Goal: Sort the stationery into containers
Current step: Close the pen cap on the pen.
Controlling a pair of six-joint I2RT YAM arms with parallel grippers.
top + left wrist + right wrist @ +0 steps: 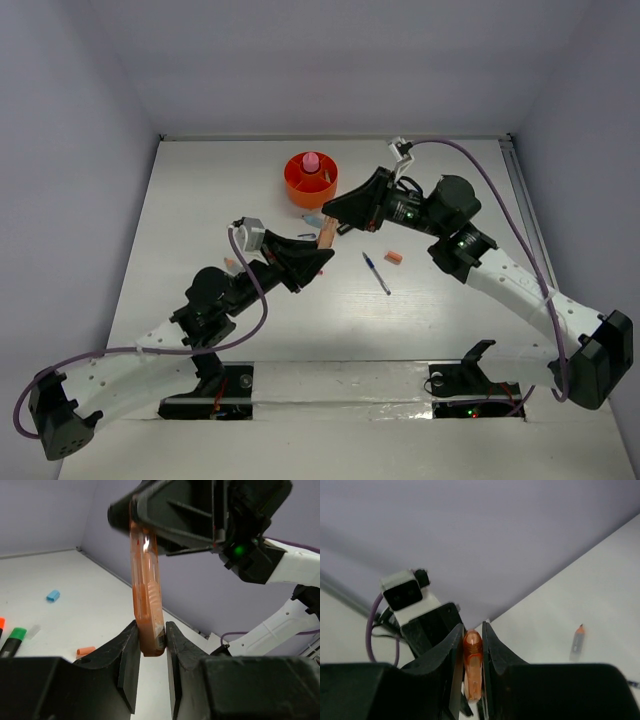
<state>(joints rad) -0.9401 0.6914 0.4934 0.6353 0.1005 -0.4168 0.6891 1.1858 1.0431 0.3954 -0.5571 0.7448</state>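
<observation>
A translucent orange marker [145, 587] hangs in the air between both arms. My left gripper [150, 630] is shut on its lower end, and my right gripper [472, 630] is shut on its upper, capped end [473, 662]. From above, the marker [327, 237] spans the gap between the left gripper [321, 257] and the right gripper [331, 213], just in front of the round orange cup [300, 189]. A pink bottle-like piece [311, 161] stands in the cup. A blue pen [377, 273] and a short orange piece [393, 258] lie on the table to the right.
A light-blue piece [313, 220] lies under the grippers near the cup; another is seen in the left wrist view [53, 596]. A green marker [15, 637] and a small orange stub [86, 651] lie on the table. A grey, orange-tipped item [577, 641] shows in the right wrist view.
</observation>
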